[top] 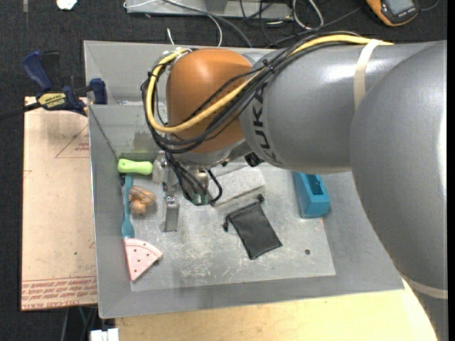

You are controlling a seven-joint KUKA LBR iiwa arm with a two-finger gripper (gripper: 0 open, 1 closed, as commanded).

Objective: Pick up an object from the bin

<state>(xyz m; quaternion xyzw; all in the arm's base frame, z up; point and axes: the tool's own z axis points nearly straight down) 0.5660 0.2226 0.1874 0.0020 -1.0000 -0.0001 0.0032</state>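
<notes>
My gripper (170, 221) hangs low over the left part of the bin floor, under the orange cover. Just left of it lies a small brown lumpy thing (140, 199). That thing rests against a teal handle (128, 215) running down the left wall. A lime-green handle (135, 166) lies above them, near the back left. Nothing shows in the gripper's hold.
A pink wedge with dots (138, 256) lies at the front left. A black flat pouch (254, 231) sits in the middle, and a blue block (311, 194) at the right. The arm and its cables cover the back of the bin.
</notes>
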